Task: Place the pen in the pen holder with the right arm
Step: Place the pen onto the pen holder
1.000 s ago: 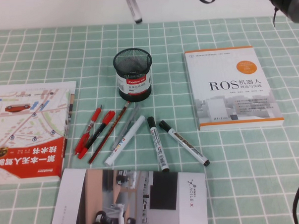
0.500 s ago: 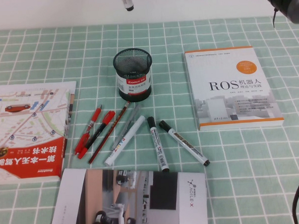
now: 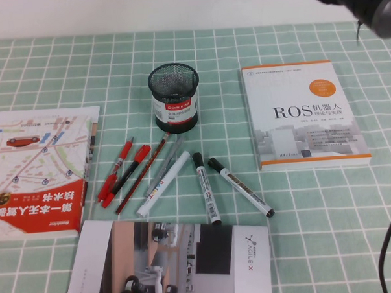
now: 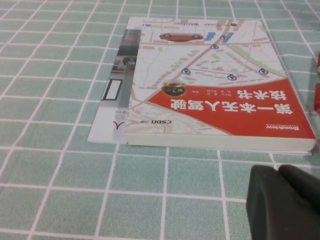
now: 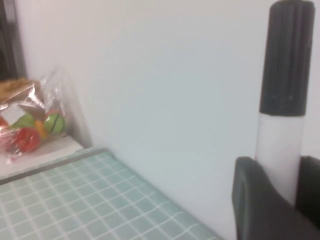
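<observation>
Black-capped pen clamped in right gripper, high off tabletop; misaligned descent could clip holder rim. Left gripper parked by book, state unclear.

The left gripper hovers low over the checked cloth, just short of the red map book lying ahead, a booklet tucked beneath it.

Counter: green cloth with a white grid pattern. Pen holder: black mesh with a red-and-white label. Pen: black cap, white barrel. Right claw: black. Left claw: black. Map book: red and white with map print. ROS book: white with orange trim.
</observation>
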{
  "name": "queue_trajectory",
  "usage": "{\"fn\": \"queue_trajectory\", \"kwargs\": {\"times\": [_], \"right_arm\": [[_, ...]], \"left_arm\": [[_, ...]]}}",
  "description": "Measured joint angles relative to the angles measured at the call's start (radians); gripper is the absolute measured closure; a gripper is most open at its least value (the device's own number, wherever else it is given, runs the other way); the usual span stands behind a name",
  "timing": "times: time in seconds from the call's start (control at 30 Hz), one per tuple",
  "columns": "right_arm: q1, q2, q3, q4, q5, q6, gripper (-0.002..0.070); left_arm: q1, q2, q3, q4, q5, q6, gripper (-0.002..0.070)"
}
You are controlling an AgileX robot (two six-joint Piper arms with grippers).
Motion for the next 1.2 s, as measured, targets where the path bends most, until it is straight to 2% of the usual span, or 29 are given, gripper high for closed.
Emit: {"fn": "queue_trajectory", "kwargs": {"times": [0.2, 0.67, 0.93, 1.03, 1.2], "right_arm": [[0.006, 0.022, 0.008, 0.068, -0.01, -0.132, 0.0554], [0.006, 0.022, 0.008, 0.076, 0.049, -0.132, 0.0554], [-0.049, 0.022, 0.008, -0.001, 0.229, 0.001, 0.0554], [-0.063, 0.016, 0.008, -0.099, 0.245, 0.076, 0.0554], [-0.059, 0.006, 0.008, -0.142, 0.218, 0.175, 0.0554]], "left_arm": [[0.0, 0.0, 0.0, 0.0, 0.0, 0.0, 0.0679], [0.0, 0.0, 0.0, 0.0, 0.0, 0.0, 0.0679], [0.0, 0.0, 0.0, 0.0, 0.0, 0.0, 0.0679], [0.0, 0.0, 0.0, 0.0, 0.0, 0.0, 0.0679], [0.0, 0.0, 0.0, 0.0, 0.0, 0.0, 0.0679]]}}
